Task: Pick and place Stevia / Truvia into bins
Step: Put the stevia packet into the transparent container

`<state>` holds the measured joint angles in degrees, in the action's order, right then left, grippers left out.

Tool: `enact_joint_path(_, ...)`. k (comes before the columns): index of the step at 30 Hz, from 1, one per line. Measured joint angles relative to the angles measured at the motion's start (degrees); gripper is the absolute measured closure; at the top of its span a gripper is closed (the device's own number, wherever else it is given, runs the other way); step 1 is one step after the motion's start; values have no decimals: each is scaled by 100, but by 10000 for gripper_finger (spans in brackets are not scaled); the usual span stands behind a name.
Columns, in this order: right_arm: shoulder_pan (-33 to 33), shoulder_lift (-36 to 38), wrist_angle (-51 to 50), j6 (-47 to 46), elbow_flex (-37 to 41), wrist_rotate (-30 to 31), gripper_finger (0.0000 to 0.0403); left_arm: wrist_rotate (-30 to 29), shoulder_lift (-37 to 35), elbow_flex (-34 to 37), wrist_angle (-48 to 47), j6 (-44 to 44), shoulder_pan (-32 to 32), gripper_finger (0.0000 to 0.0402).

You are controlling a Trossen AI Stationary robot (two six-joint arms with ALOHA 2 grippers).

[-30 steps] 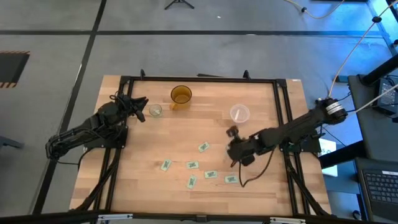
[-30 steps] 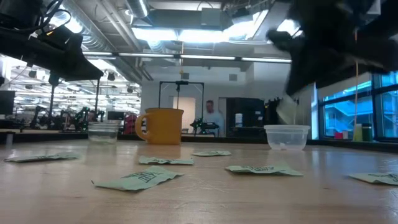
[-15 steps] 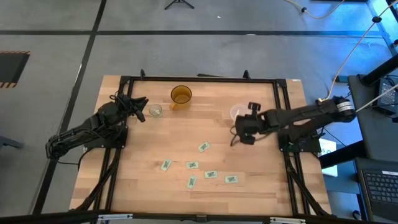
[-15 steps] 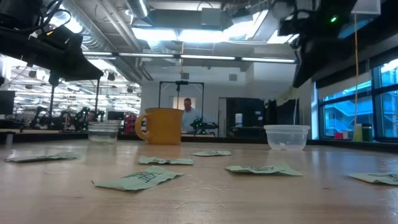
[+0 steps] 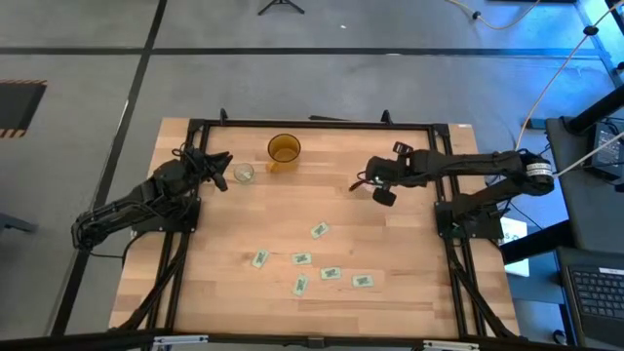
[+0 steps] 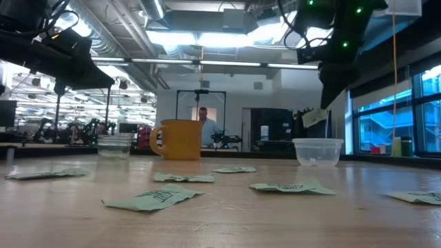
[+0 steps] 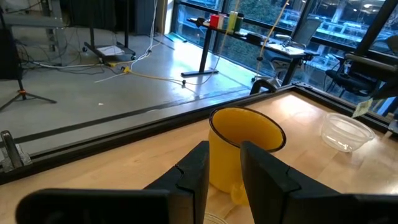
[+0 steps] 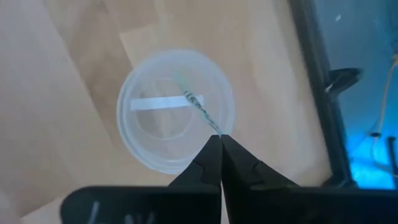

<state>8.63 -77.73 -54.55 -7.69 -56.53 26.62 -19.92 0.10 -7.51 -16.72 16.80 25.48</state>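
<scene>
Right gripper (image 8: 219, 142) pinches a Stevia packet (image 8: 200, 109) edge-on above the wide clear cup (image 8: 176, 112); left gripper (image 7: 224, 163) slightly parted beside amber cup (image 7: 244, 147).

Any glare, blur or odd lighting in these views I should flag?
Low view: ceiling lights glare, the near packet is soft, and the right tool is a dark silhouette. High view: blue light tints the floor on the right. Right wrist view: soft overall, with the cup and the held packet hazy. Left wrist view: the tool's fingers blur close up.

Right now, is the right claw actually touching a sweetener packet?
Touching. In the right wrist view the right gripper pinches the end of a packet above the plastic cup.
</scene>
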Motion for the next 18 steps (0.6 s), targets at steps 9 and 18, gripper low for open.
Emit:
enact_joint_path(9, 275, -453, 111, 71, 0, -124, 403, 0, 2, 0, -31, 0, 0, 315)
enact_joint_path(18, 285, -863, 264, 225, 0, -582, 403, 0, 2, 2, -31, 0, 0, 315)
